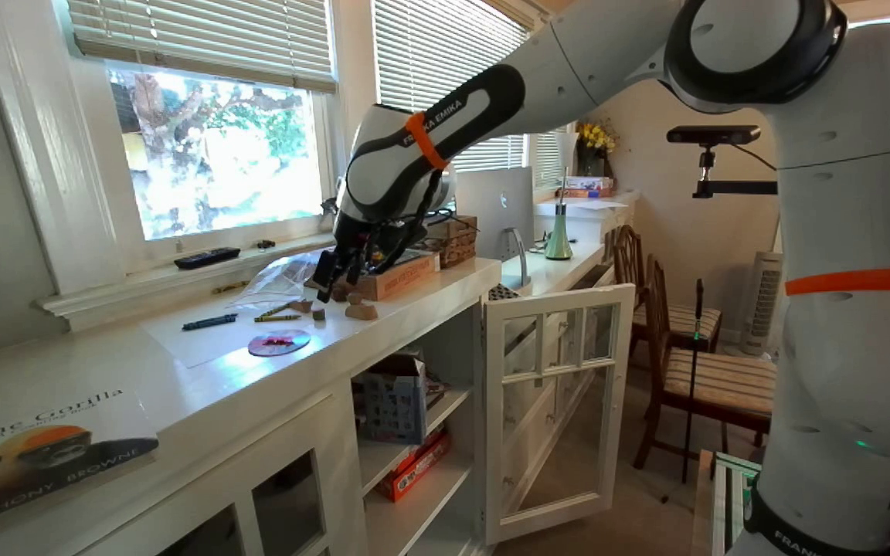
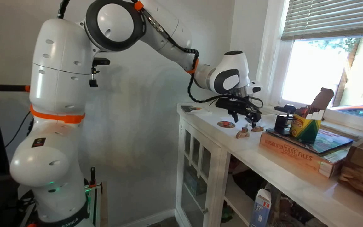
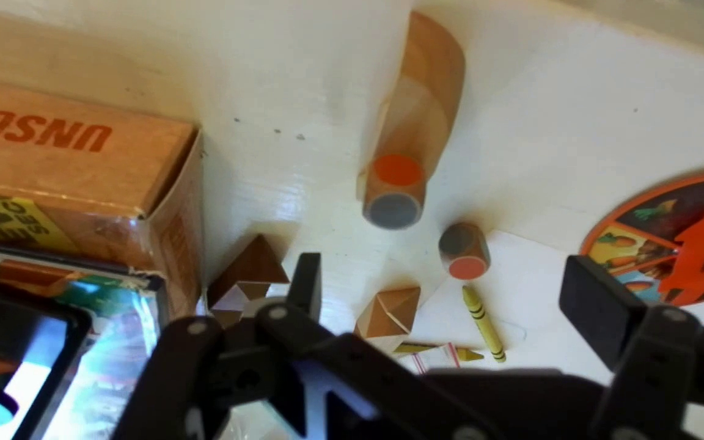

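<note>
We see the gripper (image 3: 450, 296) over the counter (image 1: 59, 347), its fingers (image 3: 599, 305) spread wide apart and nothing held between them. As there is only 1 arm, the nearness concerns this gripper alone.

Nearest to it is a small wooden die (image 3: 464, 250) with coloured dots, close by a corner of the white paper (image 1: 205, 347). In the wrist view, this die lies almost on the middle line between the 2 fingers, and only a little from there toward the front edge of the counter. It is compact, so we can give it no long axis.

Farther toward the same edge, and somewhat to the side of the "Unsolved Case Files" box (image 3: 71, 165), lies a curved wooden block (image 3: 422, 104). Its long axis runs nearly square to the front edge, and nearly square also to the line from fingertip to fingertip. At its end facing the gripper there is another die (image 3: 395, 192); we cannot tell surely whether it rests upon the block or stands against it.

Away from the box, along the counter, we find the spinner disc (image 3: 670, 235). Toward the window-side edge, behind the small die, lie 2 yellow crayons (image 3: 485, 327) and a faceted wooden block (image 3: 388, 315).
</note>
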Tool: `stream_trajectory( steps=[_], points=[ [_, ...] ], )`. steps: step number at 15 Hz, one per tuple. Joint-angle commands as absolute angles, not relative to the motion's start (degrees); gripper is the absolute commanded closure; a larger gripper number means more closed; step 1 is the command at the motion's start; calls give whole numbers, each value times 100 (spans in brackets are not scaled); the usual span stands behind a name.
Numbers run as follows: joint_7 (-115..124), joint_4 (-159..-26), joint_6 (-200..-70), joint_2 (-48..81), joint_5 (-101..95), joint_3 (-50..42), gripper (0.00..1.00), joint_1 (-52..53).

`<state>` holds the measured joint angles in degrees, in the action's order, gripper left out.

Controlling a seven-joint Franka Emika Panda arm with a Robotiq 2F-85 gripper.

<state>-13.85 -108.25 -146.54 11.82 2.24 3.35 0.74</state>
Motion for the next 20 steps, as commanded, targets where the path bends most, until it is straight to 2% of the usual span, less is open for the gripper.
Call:
stream_trajectory(
  steps=[1,8,12,17,20],
  points=[
    [-1801,-10906,-14953,1266,547,461,0,-34],
    [-2319,-10811,-15112,1486,973,655,3,-142],
    [-2498,-10756,-15205,1607,1106,761,15,-210],
    [-2729,-10707,-15346,1729,1294,907,10,-328],
    [-2873,-10688,-15485,1792,1405,1019,12,-414]
  ],
)
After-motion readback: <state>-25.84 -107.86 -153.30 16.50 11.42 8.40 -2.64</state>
